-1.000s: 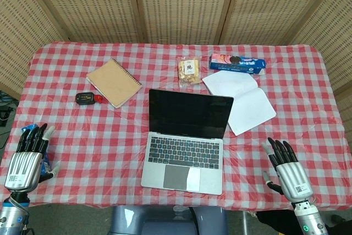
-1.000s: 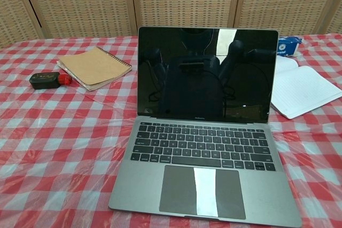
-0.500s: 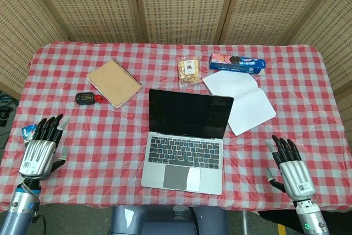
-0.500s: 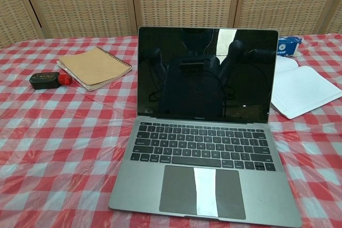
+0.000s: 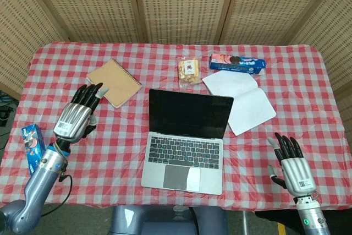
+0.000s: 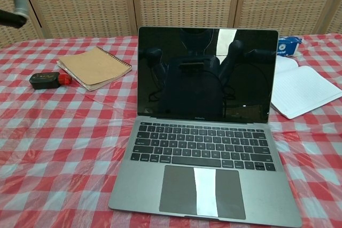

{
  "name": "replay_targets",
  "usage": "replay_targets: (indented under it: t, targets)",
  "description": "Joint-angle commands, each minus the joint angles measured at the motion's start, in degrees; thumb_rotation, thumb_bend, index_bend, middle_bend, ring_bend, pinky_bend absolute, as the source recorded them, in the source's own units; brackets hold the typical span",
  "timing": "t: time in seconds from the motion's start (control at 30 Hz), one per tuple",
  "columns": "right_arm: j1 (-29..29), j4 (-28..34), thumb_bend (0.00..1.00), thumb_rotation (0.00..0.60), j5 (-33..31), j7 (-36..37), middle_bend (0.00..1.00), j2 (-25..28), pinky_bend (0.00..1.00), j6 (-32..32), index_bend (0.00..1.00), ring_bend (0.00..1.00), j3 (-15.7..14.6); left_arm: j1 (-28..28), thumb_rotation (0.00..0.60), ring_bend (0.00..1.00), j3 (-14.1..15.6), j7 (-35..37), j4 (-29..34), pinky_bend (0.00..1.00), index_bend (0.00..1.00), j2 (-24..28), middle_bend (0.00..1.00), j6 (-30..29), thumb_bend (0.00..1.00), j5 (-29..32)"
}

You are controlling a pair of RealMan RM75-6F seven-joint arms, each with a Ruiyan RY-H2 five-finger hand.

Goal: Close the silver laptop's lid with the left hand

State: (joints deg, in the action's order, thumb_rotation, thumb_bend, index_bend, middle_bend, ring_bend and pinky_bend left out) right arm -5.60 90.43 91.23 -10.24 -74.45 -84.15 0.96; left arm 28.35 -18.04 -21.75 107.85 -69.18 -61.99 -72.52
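Silver laptop [image 5: 187, 138] with its dark screen upright is seen at the middle of the red-checked table [image 5: 308, 81], its lid still open. For a clean close, the top edge of the lid should be reached from behind and pressed forward evenly. Left hand [image 5: 77, 118] is raised well left of it, fingers spread, nothing held
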Motion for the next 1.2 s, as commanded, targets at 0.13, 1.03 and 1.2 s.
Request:
replay_targets:
  t: [0.13,1.03,1.2]
  targets:
    - [-0.4,-0.8,0.65,0.6,-1.4,0.1,0.0,-0.2,0.0,0.8,0.0,0.0,0.7,9.2,0.6,0.0,-4.4,2.8,-3.7,0.0,0.01,-1.4,0.0,9.7,1.0,7.8]
    - [-0.3,-2.0,0.65,0.6,-5.1,4.3,0.0,1.4,0.0,1.3,0.0,0.0,2.3,42.4,0.6,0.0,-2.6,-1.5,-20.6,0.1,0.12,-9.1,0.0,27.0,1.0,40.3]
    - [-0.2,-2.0,0.65,0.6,-5.6,5.0,0.0,1.7,0.0,1.2,0.0,0.0,2.5,47.2,0.6,0.01,0.5,-3.5,-23.6,0.1,0.14,-10.6,0.0,26.8,1.0,46.7]
